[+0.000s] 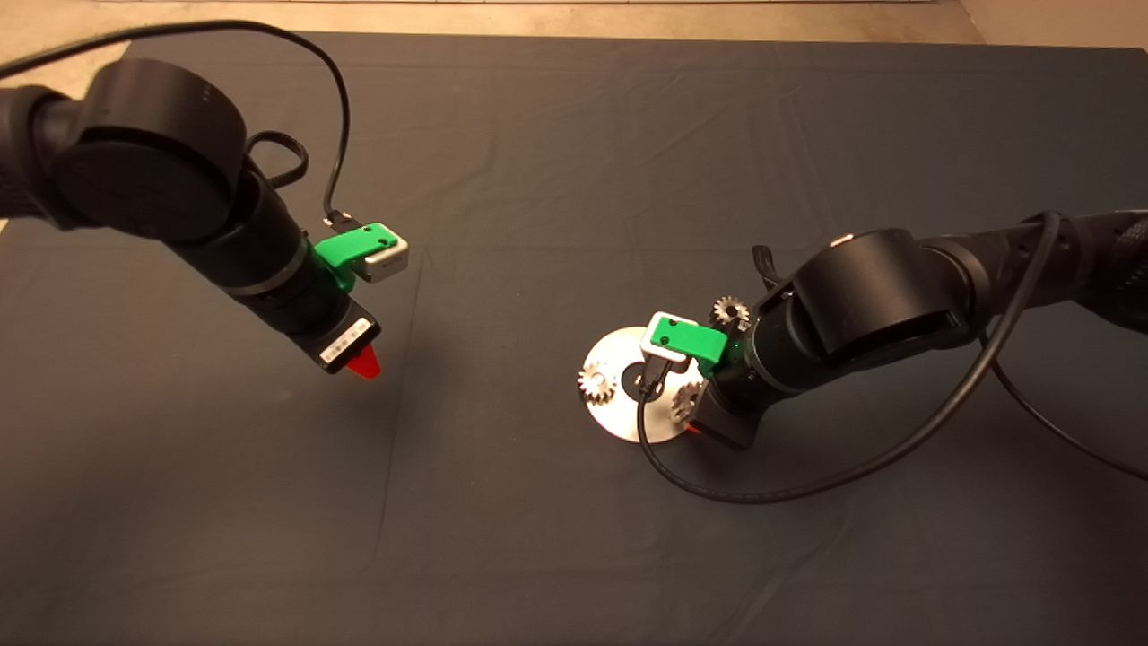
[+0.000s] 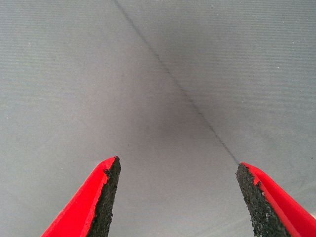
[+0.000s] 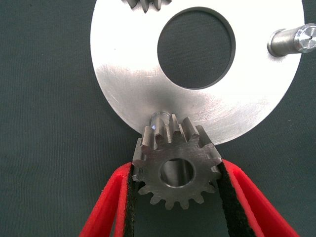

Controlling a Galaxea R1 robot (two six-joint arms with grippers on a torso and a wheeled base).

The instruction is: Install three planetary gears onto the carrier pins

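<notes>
The silver carrier disc lies right of the mat's middle. One planetary gear sits on the disc's left pin. My right gripper is shut on a second gear, held tilted at the disc's near-right rim. A pin's tip shows just past that gear's teeth, and I cannot tell whether the gear is on the pin. Another carrier pin stands bare. A third gear lies on the mat behind the disc, beside the right wrist. My left gripper hangs open over bare mat at the left.
A black cable loops from the right wrist across the mat in front of the disc. The left wrist view shows only grey mat with a crease line. Pale floor lies beyond the mat's far edge.
</notes>
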